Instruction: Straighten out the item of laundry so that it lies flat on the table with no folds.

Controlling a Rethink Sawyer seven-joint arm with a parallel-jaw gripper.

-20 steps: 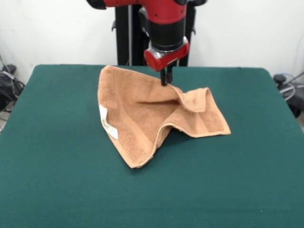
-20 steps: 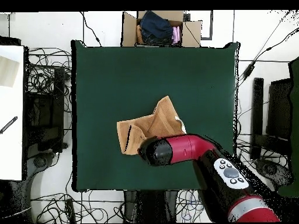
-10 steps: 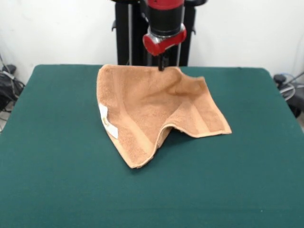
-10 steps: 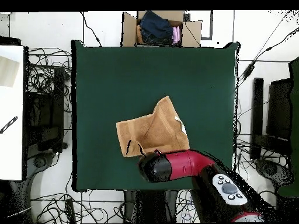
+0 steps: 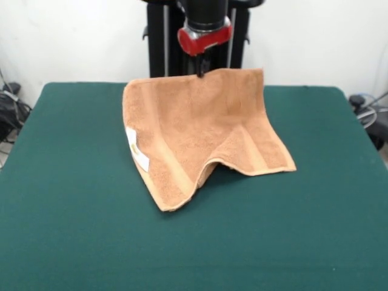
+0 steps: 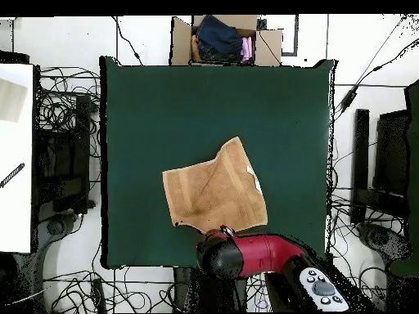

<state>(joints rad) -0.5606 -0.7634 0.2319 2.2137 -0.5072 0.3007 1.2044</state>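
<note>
The tan terry towel point(image 5: 200, 130) lies partly on the dark green table point(image 5: 73, 230), with its far edge lifted off the cloth. A white label point(image 5: 138, 154) shows at its left edge. My gripper point(image 5: 200, 68) is shut on the towel's far edge and holds it up near the table's far side. The towel's near part rests on the table with a raised fold at its front middle. In the overhead view the towel point(image 6: 214, 190) spreads out above the red arm point(image 6: 245, 253), which hides the gripper.
A cardboard box of clothes point(image 6: 223, 39) stands beyond the table's far edge in the overhead view. Cables point(image 6: 61, 106) and equipment lie on the floor around the table. The robot's black pedestal point(image 5: 159, 42) stands behind the table.
My gripper has risen and drawn back toward the pedestal with the towel's edge in it. The folded-over flap has opened out and the towel is now spread wider.
</note>
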